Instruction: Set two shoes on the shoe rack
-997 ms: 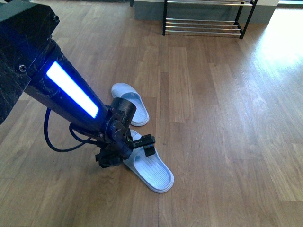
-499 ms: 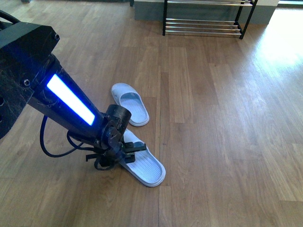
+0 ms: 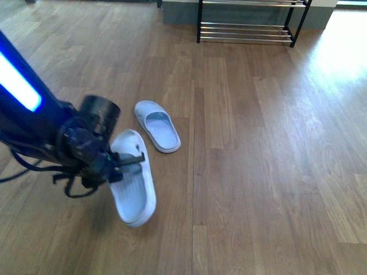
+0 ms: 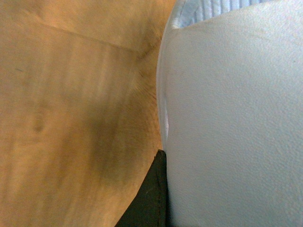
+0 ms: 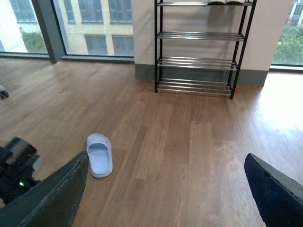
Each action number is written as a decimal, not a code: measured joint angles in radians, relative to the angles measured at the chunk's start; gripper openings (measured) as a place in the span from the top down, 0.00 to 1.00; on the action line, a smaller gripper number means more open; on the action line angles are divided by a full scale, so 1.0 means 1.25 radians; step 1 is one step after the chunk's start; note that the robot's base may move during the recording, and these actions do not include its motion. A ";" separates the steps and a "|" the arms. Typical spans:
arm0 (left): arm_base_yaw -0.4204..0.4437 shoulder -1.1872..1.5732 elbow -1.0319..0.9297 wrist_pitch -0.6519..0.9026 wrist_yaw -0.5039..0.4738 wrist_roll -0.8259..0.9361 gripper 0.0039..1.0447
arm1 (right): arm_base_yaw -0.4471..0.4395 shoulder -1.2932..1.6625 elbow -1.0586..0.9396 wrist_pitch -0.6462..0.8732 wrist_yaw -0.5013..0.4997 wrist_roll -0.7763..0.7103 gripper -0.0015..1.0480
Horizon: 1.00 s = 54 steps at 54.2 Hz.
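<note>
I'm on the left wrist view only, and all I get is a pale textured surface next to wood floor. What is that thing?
Observer: It's a pale slide sandal. The front view shows the left gripper shut on its strap.
Operator: Is it resting on the floor?
Observer: It looks clear of the floor, tilted with one end hanging low and a shadow under it.
Operator: Where's the other one?
Observer: The second sandal lies flat on the wood floor, a little farther from the robot than the held one.
Operator: And the rack?
Observer: The shoe rack stands against the far wall, ahead and somewhat right of both sandals.
</note>
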 joint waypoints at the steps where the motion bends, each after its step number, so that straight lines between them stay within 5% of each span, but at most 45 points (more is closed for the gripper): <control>1: 0.002 -0.020 -0.019 0.007 -0.005 0.001 0.98 | 0.000 0.000 0.000 0.000 0.000 0.000 0.09; 20: 0.077 -0.899 -0.724 0.151 -0.312 0.167 0.98 | 0.000 0.000 0.000 0.000 0.000 0.000 0.09; 29: -0.031 -1.314 -0.893 0.050 -0.513 0.255 0.98 | 0.000 0.000 0.000 0.000 0.000 0.000 0.09; 37: -0.195 -1.635 -0.990 0.126 -0.758 0.436 0.98 | 0.000 0.000 0.000 0.000 0.000 0.000 0.09; 54: -0.209 -1.657 -0.997 0.134 -0.771 0.513 0.98 | 0.000 0.000 0.000 0.000 -0.001 0.000 0.09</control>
